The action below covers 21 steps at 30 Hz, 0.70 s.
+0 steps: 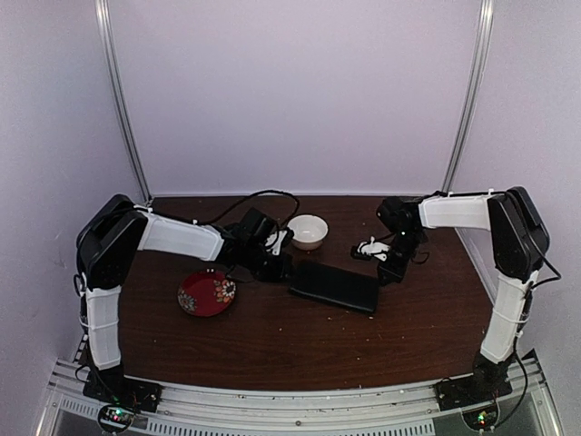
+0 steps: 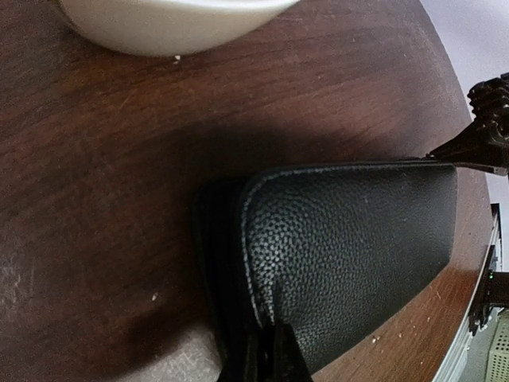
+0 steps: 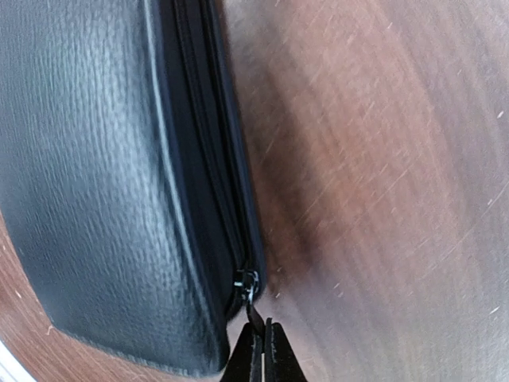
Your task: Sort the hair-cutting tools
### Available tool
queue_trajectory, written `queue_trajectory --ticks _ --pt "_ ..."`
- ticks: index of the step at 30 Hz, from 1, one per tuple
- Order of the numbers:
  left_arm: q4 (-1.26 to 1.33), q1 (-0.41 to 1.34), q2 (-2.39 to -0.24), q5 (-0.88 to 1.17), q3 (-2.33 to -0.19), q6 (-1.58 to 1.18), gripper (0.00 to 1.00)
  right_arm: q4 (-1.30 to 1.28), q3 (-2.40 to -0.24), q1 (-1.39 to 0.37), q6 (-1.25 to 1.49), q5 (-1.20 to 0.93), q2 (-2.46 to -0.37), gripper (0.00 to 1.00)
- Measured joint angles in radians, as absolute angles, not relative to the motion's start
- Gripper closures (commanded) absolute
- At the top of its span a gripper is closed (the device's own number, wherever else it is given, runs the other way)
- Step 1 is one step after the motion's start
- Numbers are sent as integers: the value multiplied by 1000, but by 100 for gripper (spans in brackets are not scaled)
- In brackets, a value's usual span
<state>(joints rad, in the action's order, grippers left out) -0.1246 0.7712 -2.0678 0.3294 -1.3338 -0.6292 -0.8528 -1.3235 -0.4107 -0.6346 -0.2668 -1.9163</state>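
Observation:
None of the hair-cutting tools shows in any view. A flat black leather case lies zipped shut in the middle of the table. My left gripper is at the case's left end. In the left wrist view it is shut, pinching the stitched edge of the case. My right gripper is at the case's right end. In the right wrist view it is shut on the small zipper pull at the corner of the case.
A white bowl stands behind the case, close to my left gripper, and its rim shows in the left wrist view. A red patterned plate lies left of the case. Cables run along my arms.

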Motion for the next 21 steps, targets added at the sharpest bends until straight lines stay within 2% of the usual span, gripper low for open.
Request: queue_trajectory --ticks 10,21 --pt "-15 789 -1932 265 -1120 -802 100 -786 -1178 -428 -623 -289 -1817 100" --pt "15 859 -1843 184 -999 -978 100 -793 -1099 -601 -557 -277 -1756 100"
